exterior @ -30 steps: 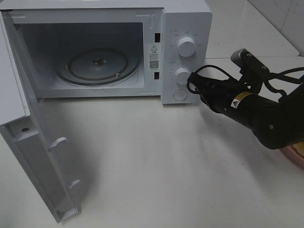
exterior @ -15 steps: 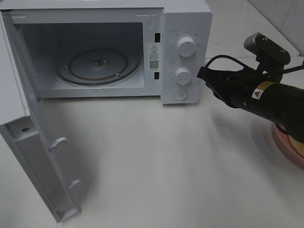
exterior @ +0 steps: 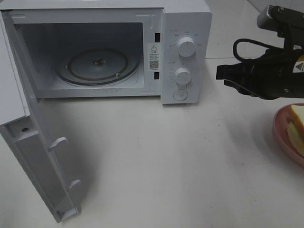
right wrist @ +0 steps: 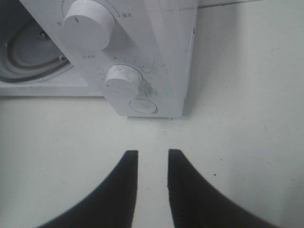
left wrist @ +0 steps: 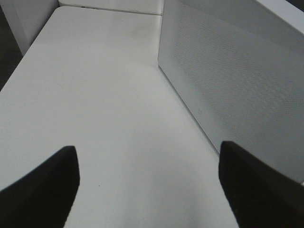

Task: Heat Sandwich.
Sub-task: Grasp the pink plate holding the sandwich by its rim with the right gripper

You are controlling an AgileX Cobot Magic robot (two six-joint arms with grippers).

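The sandwich (exterior: 298, 124), pale yellow and white, lies on a round pink plate (exterior: 280, 129) at the right edge of the exterior view, partly cut off. The white microwave (exterior: 187, 19) stands at the back with its door (exterior: 28, 152) swung wide open to the left and its glass turntable (exterior: 97, 64) bare. My right gripper (exterior: 220, 72) hovers right of the control panel, above and left of the plate; in the right wrist view (right wrist: 148, 154) its fingers stand almost together, holding nothing. My left gripper (left wrist: 147, 152) is open and empty beside the microwave's side wall (left wrist: 237, 85).
The control panel carries two knobs (right wrist: 88, 21) (right wrist: 122, 78) and a round button (right wrist: 142, 105). The open door juts toward the table's front left. The white tabletop (exterior: 166, 161) stretches in front of the microwave. The left arm is out of the exterior view.
My right arm has drawn back to the right and upward, away from the control panel. This has uncovered the pink plate and the sandwich. The microwave door has not moved.
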